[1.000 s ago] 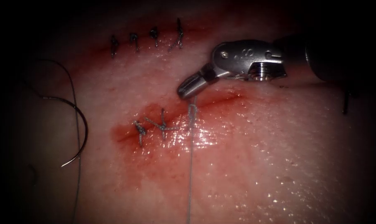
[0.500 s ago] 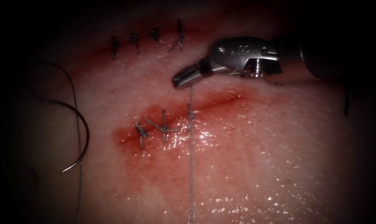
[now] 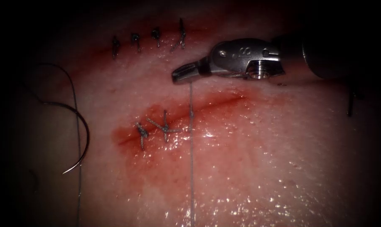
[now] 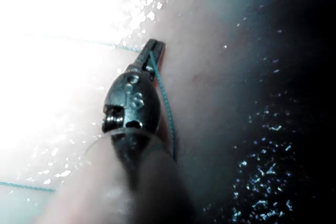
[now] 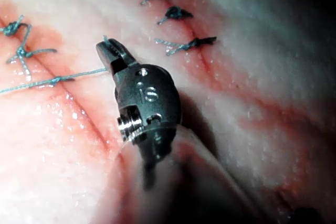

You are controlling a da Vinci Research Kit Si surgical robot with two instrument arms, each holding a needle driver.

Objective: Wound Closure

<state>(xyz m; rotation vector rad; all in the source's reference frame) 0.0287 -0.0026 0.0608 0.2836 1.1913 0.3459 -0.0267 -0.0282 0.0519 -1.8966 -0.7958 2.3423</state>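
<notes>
Right pincer clamped on thread above cut, left pincer clamped on thread too, needle free at left; keep tension even over knot.

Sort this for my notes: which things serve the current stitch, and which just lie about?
In use:
right tool, fingers shut on the thread
left tool, also holding thread
knot over the cut
tissue

Lying about:
needle, loose on the tissue, left of the cut
finished stitches
upper stitch row
</notes>
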